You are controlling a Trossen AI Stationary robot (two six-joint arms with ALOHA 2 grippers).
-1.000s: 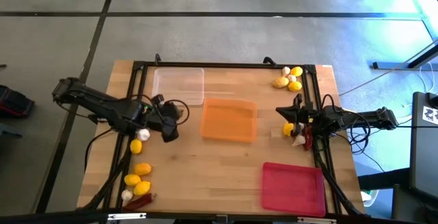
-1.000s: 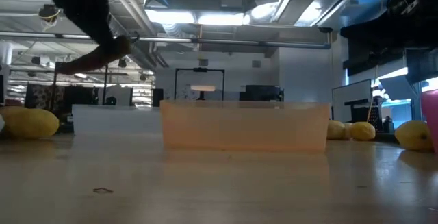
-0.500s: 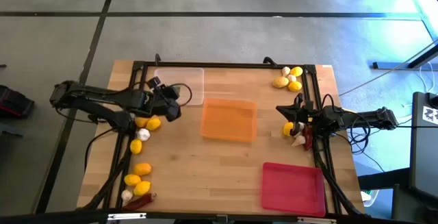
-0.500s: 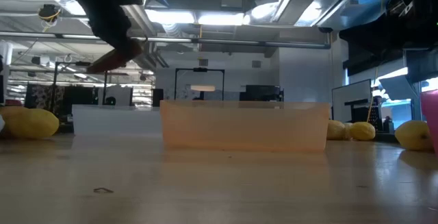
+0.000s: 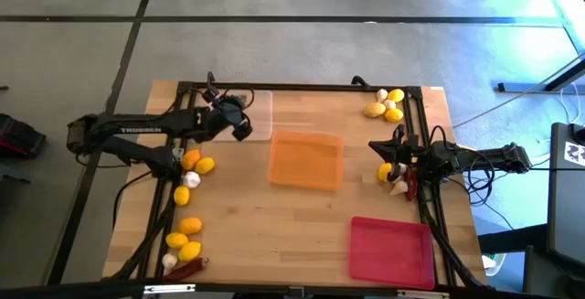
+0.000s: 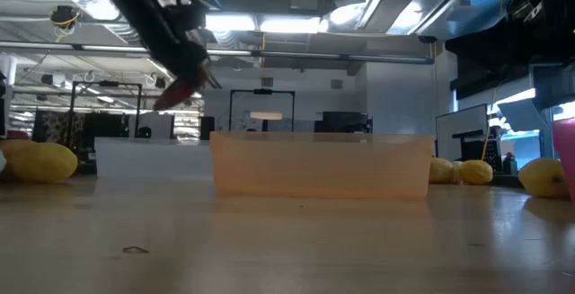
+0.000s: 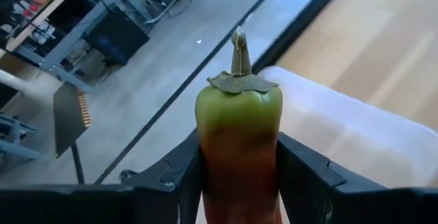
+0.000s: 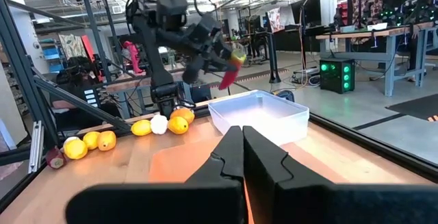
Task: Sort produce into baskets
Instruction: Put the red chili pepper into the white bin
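A chili pepper (image 7: 238, 125), green at its stem end and red farther down, is in my left gripper (image 5: 240, 125), which is shut on it above the clear basket (image 5: 256, 107) at the table's far left. The right wrist view shows the pepper (image 8: 231, 70) high over that basket (image 8: 263, 114). My right gripper (image 8: 243, 142) waits shut at the table's right edge, beside a lemon (image 5: 385, 172), a garlic bulb (image 5: 398, 187) and a chili. The orange basket (image 5: 305, 160) sits mid-table and the red-pink basket (image 5: 391, 251) near right. My left gripper pinches the pepper's body (image 7: 205, 166) between its two fingers, a little behind the green stem end (image 7: 238, 90). The pepper lies along the fingers, its stem end sticking out past them. It is lifted clear and tilted, with the red tip (image 6: 172, 101) lowest.
Lemons (image 5: 203, 165) and a garlic bulb (image 5: 190, 179) lie by the left arm. More lemons (image 5: 189, 225), garlic and a chili (image 5: 187, 268) lie at the near left corner. Lemons (image 5: 375, 110) and garlic sit at the far right corner. A black frame (image 5: 302, 86) edges the table.
My left gripper has swung with the pepper toward the table's far edge, from beside the lemons at the left to above the clear basket, turning as it went. The pepper has stayed in the hold, clear of the table.
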